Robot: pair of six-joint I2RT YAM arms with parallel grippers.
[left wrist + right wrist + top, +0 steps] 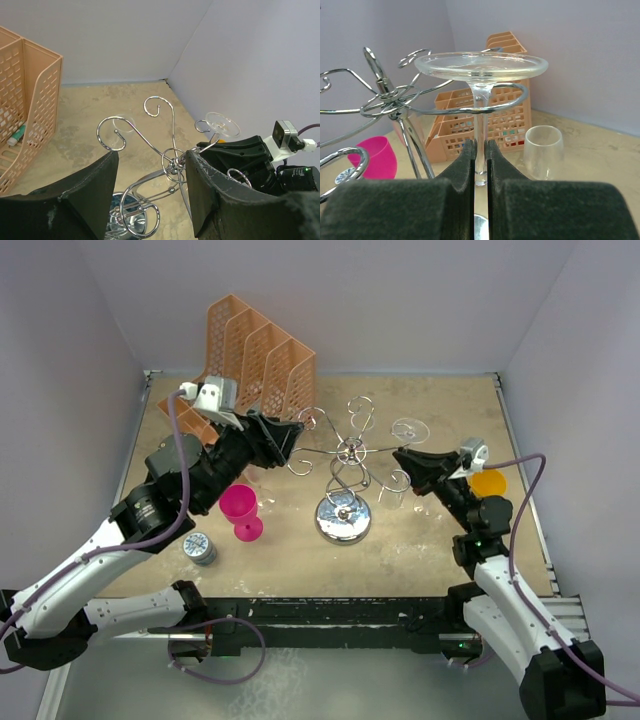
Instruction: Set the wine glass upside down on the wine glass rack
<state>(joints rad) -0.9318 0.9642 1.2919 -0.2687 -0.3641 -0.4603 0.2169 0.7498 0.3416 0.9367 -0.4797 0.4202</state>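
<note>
Right gripper (405,458), top view: pinched on the wine glass (408,429) stem, foot up, at the right-edge side of the wine glass rack (343,518) mid-desk.
Left gripper (150,167), left wrist view: fingers spread wide either side of the rack's hub (touching it? can't tell).
Stem, right wrist view: looks threaded inside a loop arm, foot just above the wire.
Tip: I'd lower straight down till the foot rests on the loop, then let go slowly.

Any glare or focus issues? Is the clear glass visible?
Top external: even light; the wine glass rack glares at its chrome base, and the wine glass is faint against the table. Right wrist: glass foot crisp with rim highlights, near fingers look soft. Left wrist: dark fingers fill the bottom edge.
</note>
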